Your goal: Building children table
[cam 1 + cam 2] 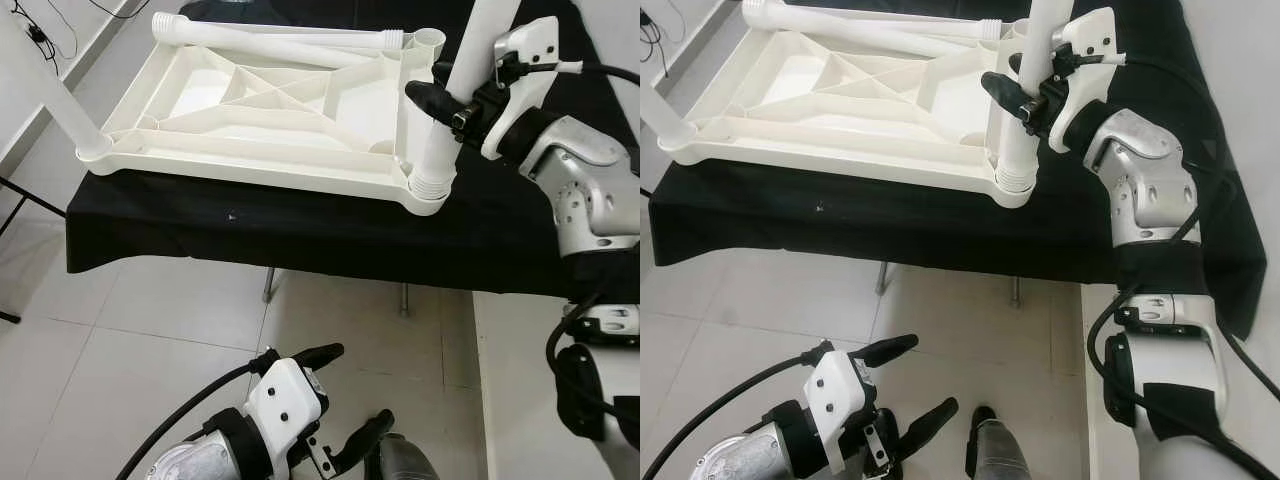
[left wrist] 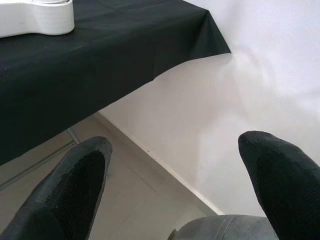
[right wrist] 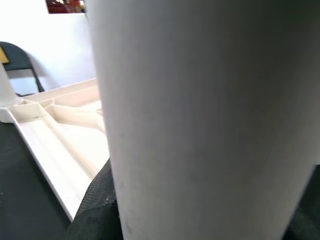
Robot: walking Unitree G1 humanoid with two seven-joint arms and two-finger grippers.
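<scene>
A white plastic tabletop (image 1: pixel 250 160) lies upside down on a black-draped table (image 1: pixel 300 230). One white leg (image 1: pixel 440 150) stands upright in its near right corner socket, and my right gripper (image 1: pixel 450 105) is shut around it partway up. That leg (image 3: pixel 200 125) looms close in the right wrist view. Another leg (image 1: pixel 60 105) stands in the near left corner. A third leg (image 1: pixel 290 42) lies loose along the far rim. My left gripper (image 1: pixel 350 395) hangs at about the height of the table top, open, holding nothing; its fingers (image 2: pixel 75 190) are spread wide.
The black cloth hangs over the table's front edge. Tiled floor (image 1: pixel 180 310) lies between me and the table. A white wall (image 2: pixel 260 75) rises on the right. Cables (image 1: pixel 40 35) hang against the wall at the far left.
</scene>
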